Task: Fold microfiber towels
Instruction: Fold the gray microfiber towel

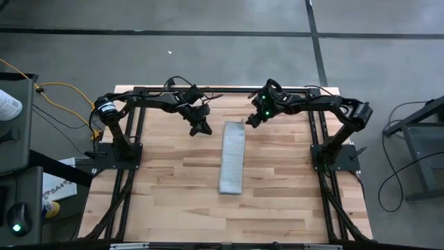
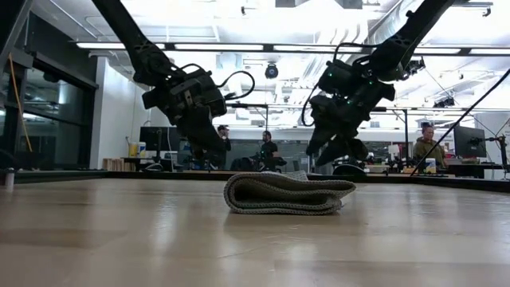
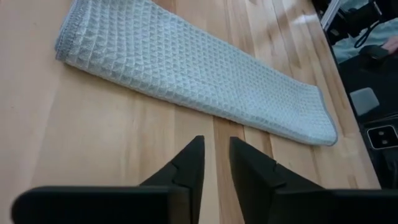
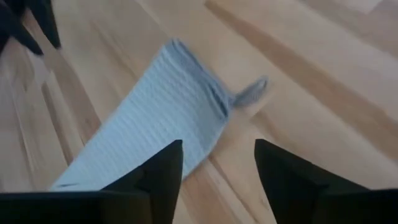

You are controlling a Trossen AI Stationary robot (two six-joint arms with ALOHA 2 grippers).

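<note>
Towel, folded into a narrow strip, lies flat mid-table. Left pincer hovers just left of towel's far end, nearly clenched, empty. Right pincer hovers just right of it, released, empty.

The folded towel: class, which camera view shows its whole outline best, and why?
The high view: the towel lies as a complete long strip between both arms. The left wrist view shows its weave closely, almost all of it. The low view shows only its layered end. The right wrist view catches one blurred end.
</note>
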